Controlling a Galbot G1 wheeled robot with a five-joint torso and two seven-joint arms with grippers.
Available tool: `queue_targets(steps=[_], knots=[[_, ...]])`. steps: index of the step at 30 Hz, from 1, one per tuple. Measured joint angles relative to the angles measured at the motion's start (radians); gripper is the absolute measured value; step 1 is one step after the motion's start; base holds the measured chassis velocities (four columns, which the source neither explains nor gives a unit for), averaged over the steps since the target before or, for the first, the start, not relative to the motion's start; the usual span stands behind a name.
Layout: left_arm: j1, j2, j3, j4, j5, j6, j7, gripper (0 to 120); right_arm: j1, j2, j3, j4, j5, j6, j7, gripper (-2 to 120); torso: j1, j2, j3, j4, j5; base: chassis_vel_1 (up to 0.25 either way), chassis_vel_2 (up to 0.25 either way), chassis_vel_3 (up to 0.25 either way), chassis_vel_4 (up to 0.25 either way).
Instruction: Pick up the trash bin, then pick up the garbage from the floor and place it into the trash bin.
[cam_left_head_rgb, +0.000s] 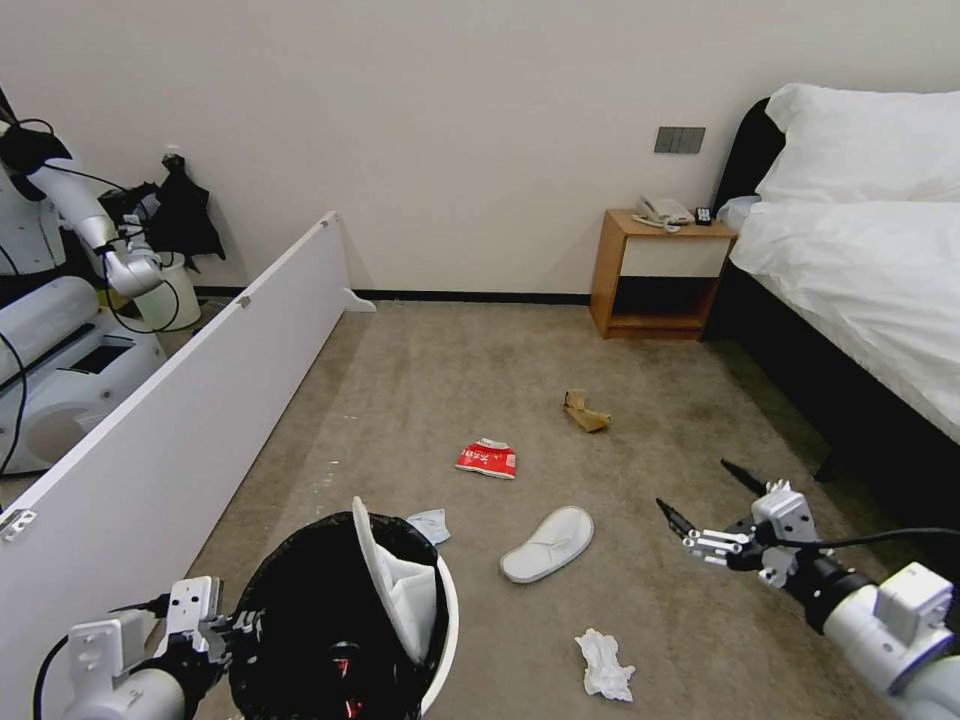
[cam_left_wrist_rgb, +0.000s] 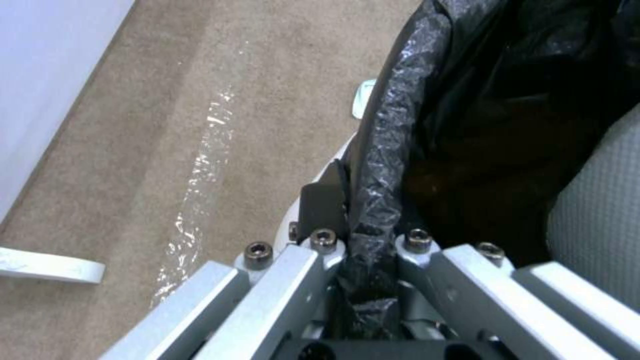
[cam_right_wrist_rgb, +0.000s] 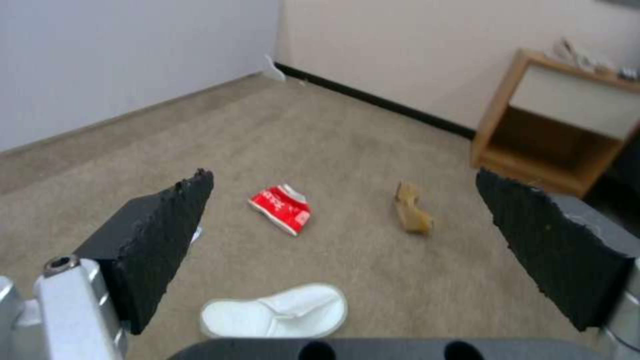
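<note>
the left gripper (cam_left_wrist_rgb: 373, 280) is seen in the left wrist view clenched on the bag-covered rim of the trash bin (cam_left_wrist_rgb: 393, 150), a hold that is hard to make out in the head view, where the bin sits at the lower left of the frame. inside the bin a white slipper (cam_left_head_rgb: 395, 580) is stood upright against the black liner, with something red (cam_left_head_rgb: 345, 700) glimpsed low down, too dark to name. the right gripper (cam_left_head_rgb: 705, 500) is held at the lower right, fingers (cam_right_wrist_rgb: 167, 235) spread wide. on the floor (cam_left_head_rgb: 450, 380) a second slipper (cam_left_head_rgb: 547, 543), a red packet (cam_left_head_rgb: 487, 459), a brown paper bag (cam_left_head_rgb: 586, 411) and a tissue (cam_left_head_rgb: 604, 664) are shown; a white scrap (cam_left_head_rgb: 430, 524) is partly hidden by the bin.
</note>
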Motion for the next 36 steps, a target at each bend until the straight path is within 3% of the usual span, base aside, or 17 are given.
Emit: queue_targets(steps=[8, 16, 36], knots=[[0.000, -0.009, 0.005, -0.002, 0.013, 0.000, 0.000, 2, 0.004, 0.043, -0.073, -0.040, 0.007, -0.032, 0.104, 100, 0.000, 0.000, 0.000, -0.0001, 0.0001, 0.000, 0.000, 0.000, 0.000], [-0.001, -0.007, 0.004, -0.008, 0.013, 0.000, 0.000, 2, 0.009, 0.057, -0.136, -0.078, -0.016, -0.073, 0.136, 100, 0.000, 0.000, 0.000, -0.0001, 0.0001, 0.000, 0.000, 0.000, 0.000], [0.003, -0.010, 0.003, -0.016, 0.013, 0.000, -0.004, 2, 0.161, 0.130, -0.356, -0.358, -0.130, -0.100, 0.169, 100, 0.000, 0.000, 0.000, -0.0001, 0.0002, 0.000, 0.000, 0.000, 0.000]])
